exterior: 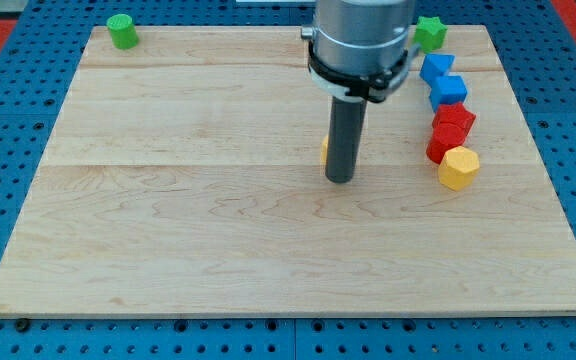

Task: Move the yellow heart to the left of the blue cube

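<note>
My tip (340, 179) rests mid-bench (168, 230); no claw shows. A yellow block (325, 149), mostly hidden, touches the rod at nine o'clock. The blue cube (449, 90) sits toward two o'clock.

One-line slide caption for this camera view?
My tip hides most of a yellow block; the blue cube sits in the column at the view's right.

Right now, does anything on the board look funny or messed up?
Nothing looks broken or spilled. One small oddity: a yellow block is almost hidden behind my tip, only a sliver showing at its left. The other blocks sit along the view's top and right.
</note>
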`<state>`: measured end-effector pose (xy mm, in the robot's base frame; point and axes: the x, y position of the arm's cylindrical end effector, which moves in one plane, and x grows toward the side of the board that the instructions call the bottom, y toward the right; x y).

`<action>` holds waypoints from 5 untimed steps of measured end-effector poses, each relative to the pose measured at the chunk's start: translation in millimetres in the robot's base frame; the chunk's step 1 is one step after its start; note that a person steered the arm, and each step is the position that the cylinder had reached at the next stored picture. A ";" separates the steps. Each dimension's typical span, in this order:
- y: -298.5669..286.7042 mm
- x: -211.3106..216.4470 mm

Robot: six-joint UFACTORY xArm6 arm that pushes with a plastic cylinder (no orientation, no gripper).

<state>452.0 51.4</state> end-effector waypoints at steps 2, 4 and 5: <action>16.2 -45.5; 16.2 -100.1; 10.4 -125.0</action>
